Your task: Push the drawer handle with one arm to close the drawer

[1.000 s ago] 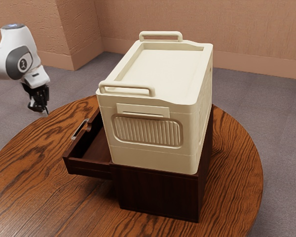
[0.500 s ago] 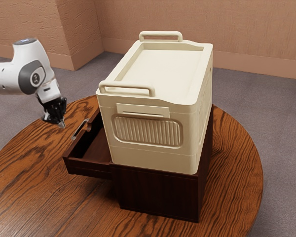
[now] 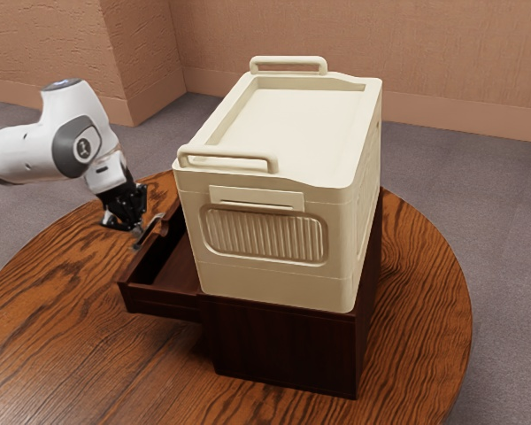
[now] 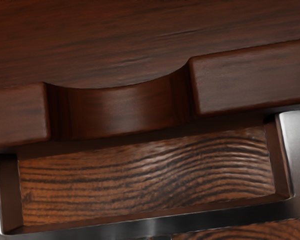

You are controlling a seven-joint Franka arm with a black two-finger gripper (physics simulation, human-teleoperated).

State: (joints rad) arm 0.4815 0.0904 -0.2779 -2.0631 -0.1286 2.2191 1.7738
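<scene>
At the exterior view's left, my gripper (image 3: 138,228) is at the outer side of the dark wooden drawer (image 3: 164,299), by its metal handle (image 3: 149,229). The drawer stands partly out of the dark cabinet (image 3: 283,350). In the wrist view the silver handle (image 4: 140,227) frames a gap with table grain behind it, and runs along the drawer's front panel (image 4: 250,82), which has a curved notch in its top edge. Contact between gripper and handle is hard to make out.
A large cream box (image 3: 274,274) with two raised handles rests on the cabinet, beside the open drawer. The round wooden table (image 3: 62,354) holds the cabinet, with its edge curving past it at the exterior view's right.
My gripper has come down and toward the exterior view's right, up to the handle. Since half a second ago the drawer has shifted slightly inward, toward the cabinet.
</scene>
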